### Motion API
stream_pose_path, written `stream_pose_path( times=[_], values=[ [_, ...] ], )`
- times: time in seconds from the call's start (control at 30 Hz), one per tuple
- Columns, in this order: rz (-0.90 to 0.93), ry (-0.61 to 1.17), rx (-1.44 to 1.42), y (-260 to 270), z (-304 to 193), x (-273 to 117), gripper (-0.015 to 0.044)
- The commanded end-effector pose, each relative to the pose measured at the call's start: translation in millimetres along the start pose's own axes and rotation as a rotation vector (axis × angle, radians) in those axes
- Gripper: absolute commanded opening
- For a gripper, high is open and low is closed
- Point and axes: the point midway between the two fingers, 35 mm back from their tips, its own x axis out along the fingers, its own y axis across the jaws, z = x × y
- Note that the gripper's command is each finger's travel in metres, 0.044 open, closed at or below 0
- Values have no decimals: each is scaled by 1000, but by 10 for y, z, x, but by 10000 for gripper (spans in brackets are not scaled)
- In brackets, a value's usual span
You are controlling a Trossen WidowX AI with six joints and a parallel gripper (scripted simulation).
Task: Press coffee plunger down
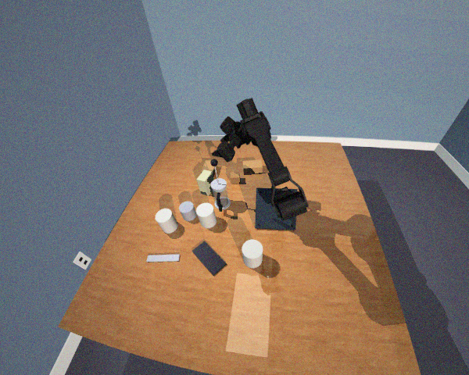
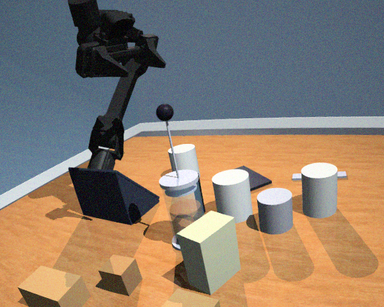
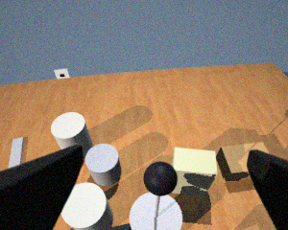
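Spread, empty claw [image 1: 221,139] [image 2: 146,70] [image 3: 164,156], higher than the plunger knob [image 1: 214,162] [image 2: 164,112] [image 3: 160,178] and apart from it, coffee press [image 1: 218,185] [image 2: 182,201] [image 3: 149,218] upright below

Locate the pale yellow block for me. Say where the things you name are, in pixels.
In the exterior view, the pale yellow block [image 1: 203,181] [image 2: 215,256] [image 3: 195,161] stands right of the coffee press [image 1: 218,185] [image 2: 178,180] [image 3: 157,218], partly covering its base.

- From the exterior side, the pale yellow block [image 1: 204,182] [image 2: 212,251] [image 3: 195,160] hides the lower glass of the press [image 1: 218,185] [image 2: 177,180] [image 3: 149,216].
- The white cylinder behind the press [image 1: 252,253] [image 2: 184,157] is partly covered by it there.
- That view's top edge crops the arm [image 1: 272,155] [image 2: 119,95], and its bottom edge crops the tan block nearest me, in front of the press [image 2: 192,300].
- By the wrist view, I lose the press's lower body past the bottom edge.
- From above, the plunger's thin rod is too blurred to trace fully.
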Motion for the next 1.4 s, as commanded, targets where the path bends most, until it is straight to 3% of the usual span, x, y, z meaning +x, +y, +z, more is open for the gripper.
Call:
stream_pose_path(
  times=[0.0,0.27,1.3,1.37],
  values=[
    [19,-5,6,-17,-81,25,440],
    [17,-6,8,-10,-532,283,440],
    [17,-7,8,-5,-525,681,440],
    [17,-7,8,-5,-525,681,387]
  ],
)
